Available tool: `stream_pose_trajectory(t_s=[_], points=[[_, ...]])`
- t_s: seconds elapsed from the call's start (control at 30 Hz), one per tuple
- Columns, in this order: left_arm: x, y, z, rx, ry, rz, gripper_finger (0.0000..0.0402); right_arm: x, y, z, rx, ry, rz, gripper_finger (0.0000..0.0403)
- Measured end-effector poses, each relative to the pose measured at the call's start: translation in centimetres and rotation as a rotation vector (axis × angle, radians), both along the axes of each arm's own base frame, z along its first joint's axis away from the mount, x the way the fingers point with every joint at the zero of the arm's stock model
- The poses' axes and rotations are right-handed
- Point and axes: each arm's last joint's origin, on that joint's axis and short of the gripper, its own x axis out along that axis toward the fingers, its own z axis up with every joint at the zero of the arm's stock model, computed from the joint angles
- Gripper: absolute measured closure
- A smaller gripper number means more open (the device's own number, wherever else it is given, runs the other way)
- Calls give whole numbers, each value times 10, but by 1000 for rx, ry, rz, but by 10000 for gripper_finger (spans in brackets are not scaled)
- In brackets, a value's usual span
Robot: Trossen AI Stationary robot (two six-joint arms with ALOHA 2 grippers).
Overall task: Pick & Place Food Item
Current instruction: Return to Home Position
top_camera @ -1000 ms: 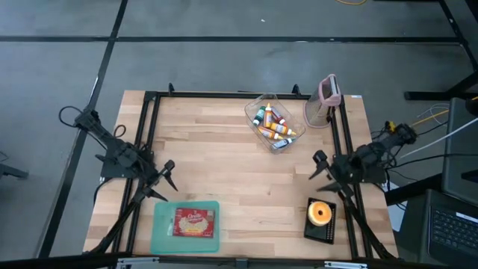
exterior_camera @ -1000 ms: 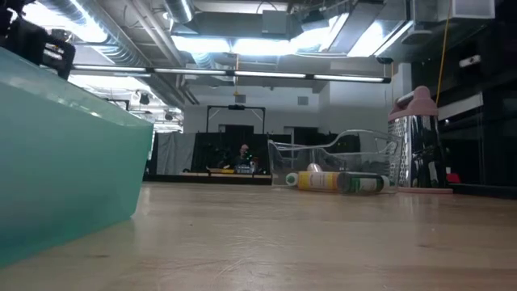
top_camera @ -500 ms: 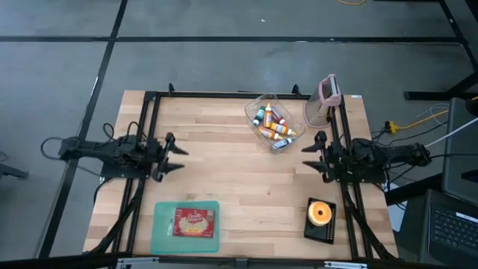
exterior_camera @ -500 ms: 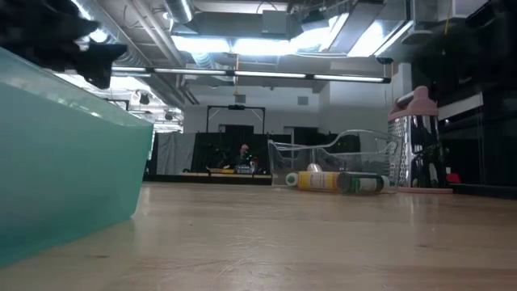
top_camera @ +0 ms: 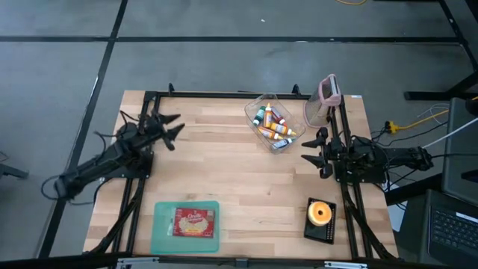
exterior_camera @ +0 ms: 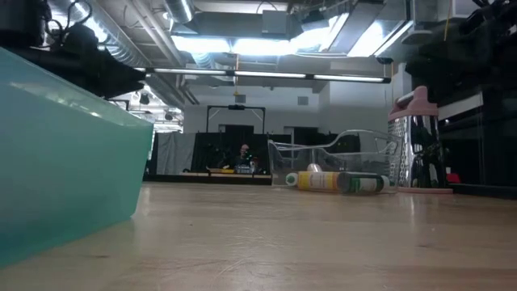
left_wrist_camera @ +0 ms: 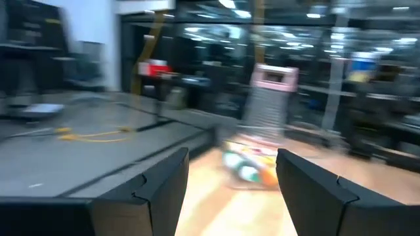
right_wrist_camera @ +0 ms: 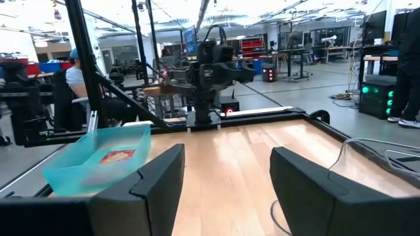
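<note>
"What are the arms like?"

"The left arm [top_camera: 104, 161] and the right arm [top_camera: 381, 157] are both matt black. Each is a run of slim segments with bulkier blocks at the joints."

"Any wiring?"

"A thin black cable [top_camera: 52, 187] loops out at the left arm's bend."

"And the ends?"

"The left gripper [top_camera: 172, 125] and right gripper [top_camera: 312, 153] each have two dark fingers [right_wrist_camera: 147, 190]. Seen close, the fingers are broad, flat-faced and angular, with a stepped edge along the inner side."

Straight down over the table [top_camera: 239, 179]; level at tabletop; wrists inward; transparent bin [top_camera: 251, 110] in three views.
</note>
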Motion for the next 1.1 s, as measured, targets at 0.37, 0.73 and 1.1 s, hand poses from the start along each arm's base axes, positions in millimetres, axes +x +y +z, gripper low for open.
stream_pose_trajectory(t_s=[0.37, 0.73, 1.1], points=[[-30, 30, 0, 1, 1, 433, 178, 0, 2, 0, 3, 3, 18, 181], [-47, 39, 0, -8, -4, 700, 178, 0, 1, 0, 2, 4, 7, 181], [-47, 39, 0, -9, -5, 716, 178, 0, 1, 0, 2, 4, 7, 181]])
